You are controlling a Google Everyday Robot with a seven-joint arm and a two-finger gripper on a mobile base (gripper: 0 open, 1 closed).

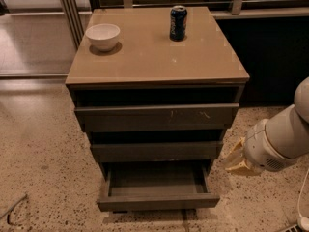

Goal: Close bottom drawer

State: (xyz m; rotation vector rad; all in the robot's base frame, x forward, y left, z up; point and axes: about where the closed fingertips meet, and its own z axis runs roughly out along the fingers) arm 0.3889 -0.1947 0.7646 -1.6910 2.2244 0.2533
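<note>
The bottom drawer of the grey-brown cabinet is pulled out, its shallow box open and empty. Above it sit the middle drawer and the widest top drawer with pale scratch marks, both slightly out. My gripper hangs from the white arm at the right of the cabinet, level with the middle and bottom drawers and just beside the cabinet's right edge. Its tan fingers point left toward the cabinet.
A white bowl and a dark blue can stand on the cabinet's top. Speckled floor surrounds the cabinet. A dark wall panel is behind at the right. A cable lies at the lower left.
</note>
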